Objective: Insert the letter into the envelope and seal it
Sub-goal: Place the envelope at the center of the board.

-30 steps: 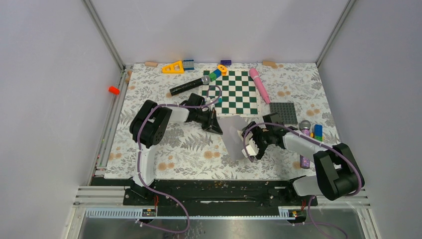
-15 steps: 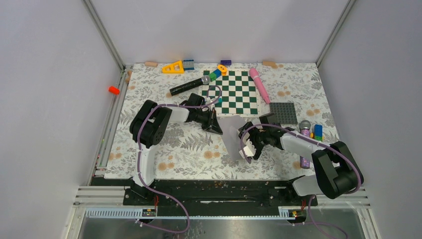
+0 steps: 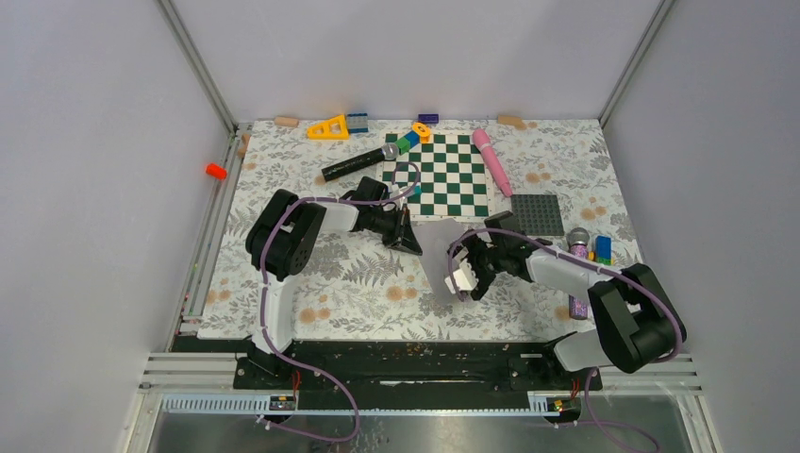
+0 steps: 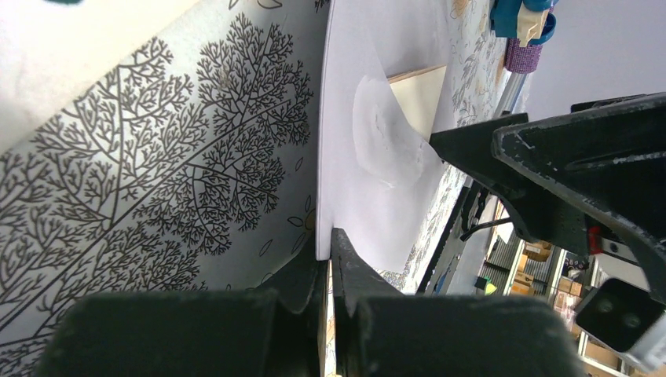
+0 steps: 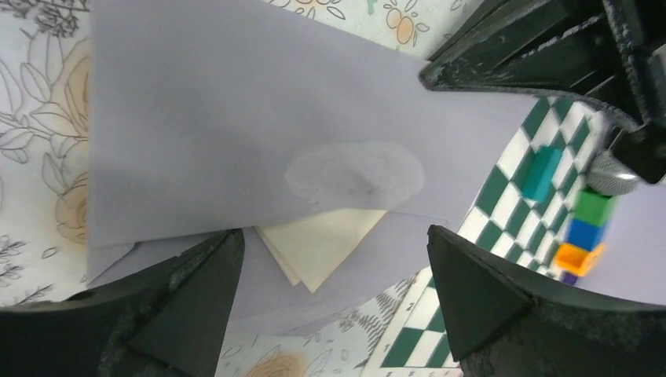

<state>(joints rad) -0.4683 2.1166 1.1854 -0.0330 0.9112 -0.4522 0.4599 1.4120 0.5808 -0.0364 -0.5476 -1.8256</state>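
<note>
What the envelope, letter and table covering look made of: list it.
Envelope: thin matte paper, pale grey; flat, with crisp edges and a folded flap.
Letter: cream matte paper or thin card; a layered corner shows.
Table covering: probably printed cloth or vinyl; floral pattern, no gloss.

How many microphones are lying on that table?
2. A black microphone lies at the far side, left of the checkerboard; a purple microphone lies at the right, partly under the right arm. Others may be hidden.
</note>
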